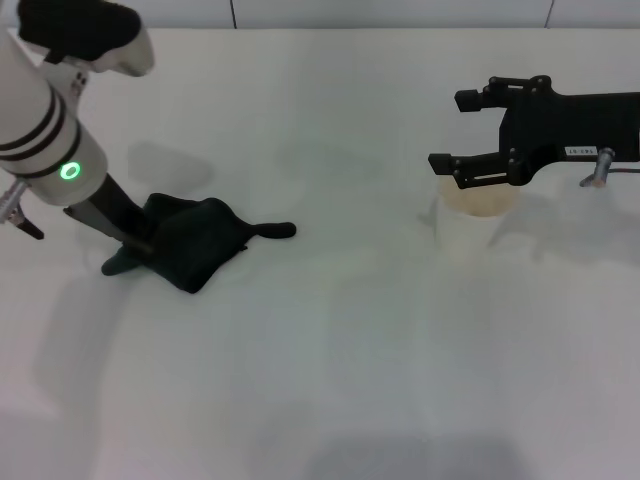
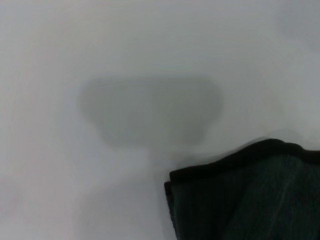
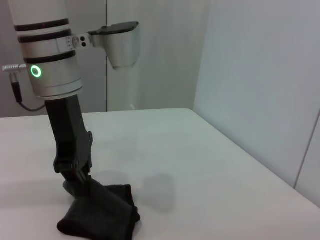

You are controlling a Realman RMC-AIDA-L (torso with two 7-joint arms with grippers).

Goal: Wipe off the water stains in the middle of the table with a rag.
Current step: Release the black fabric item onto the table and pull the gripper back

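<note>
The black-green rag lies bunched on the white table at the left, its thin tail pointing right. My left gripper reaches down onto the rag's left side and is shut on it, with the cloth resting on the table. The rag also shows in the left wrist view and in the right wrist view, under the left gripper. My right gripper is open and empty at the right, just above a cup. No orange-brown puddle shows on the table.
A translucent whitish cup with a tan tint inside stands at the right, under my right gripper's fingers. The table's far edge runs along the top of the head view, with a wall behind it.
</note>
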